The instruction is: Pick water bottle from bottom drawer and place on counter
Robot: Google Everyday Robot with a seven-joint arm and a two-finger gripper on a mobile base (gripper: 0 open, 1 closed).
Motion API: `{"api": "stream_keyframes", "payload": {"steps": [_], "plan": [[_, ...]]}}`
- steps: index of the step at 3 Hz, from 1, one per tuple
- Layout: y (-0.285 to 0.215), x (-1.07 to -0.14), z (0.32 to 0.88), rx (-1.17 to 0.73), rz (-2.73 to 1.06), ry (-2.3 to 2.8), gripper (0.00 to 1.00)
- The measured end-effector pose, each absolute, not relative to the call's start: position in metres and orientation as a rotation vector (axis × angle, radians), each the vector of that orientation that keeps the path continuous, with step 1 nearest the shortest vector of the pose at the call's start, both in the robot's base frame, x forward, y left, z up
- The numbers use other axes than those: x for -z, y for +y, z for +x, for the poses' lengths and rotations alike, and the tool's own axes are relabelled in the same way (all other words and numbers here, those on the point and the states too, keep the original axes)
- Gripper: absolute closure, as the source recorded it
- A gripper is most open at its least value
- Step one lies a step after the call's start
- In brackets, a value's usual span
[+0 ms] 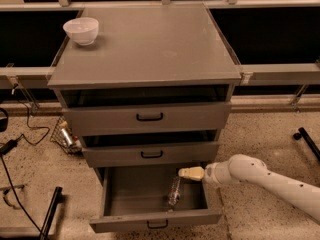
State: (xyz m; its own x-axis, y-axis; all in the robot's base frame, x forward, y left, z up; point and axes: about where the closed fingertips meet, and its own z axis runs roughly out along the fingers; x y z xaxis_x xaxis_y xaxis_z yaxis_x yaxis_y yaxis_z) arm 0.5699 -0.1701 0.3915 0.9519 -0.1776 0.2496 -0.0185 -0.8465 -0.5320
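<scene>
The bottom drawer (150, 220) stands pulled out. The water bottle (174, 191) lies inside on the drawer floor, right of centre and pointing front to back; its label is too small to read. The gripper (190, 173) reaches in from the right, just behind the bottle and seemingly clear of it. I cannot tell whether it is wide or narrow. The counter (150, 44) holds a white bowl (81, 30) at its back-left corner.

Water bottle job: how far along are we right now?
Done: the bottom drawer is pulled open, and the water bottle lies on its floor toward the right. In hand: the hand hovers over the drawer's back right, just above the bottle, not holding it. Left: grasp the bottle, lift it out and set it on the counter.
</scene>
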Motion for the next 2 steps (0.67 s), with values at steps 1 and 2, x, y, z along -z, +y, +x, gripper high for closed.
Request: {"api": "stream_keyframes", "payload": {"steps": [1, 2], "plan": [[-0.171, -0.376, 0.58, 0.374, -2.531, 0.147, 0.0], [-0.173, -0.36, 0.591, 0.363, -2.509, 0.159, 0.0]]}}
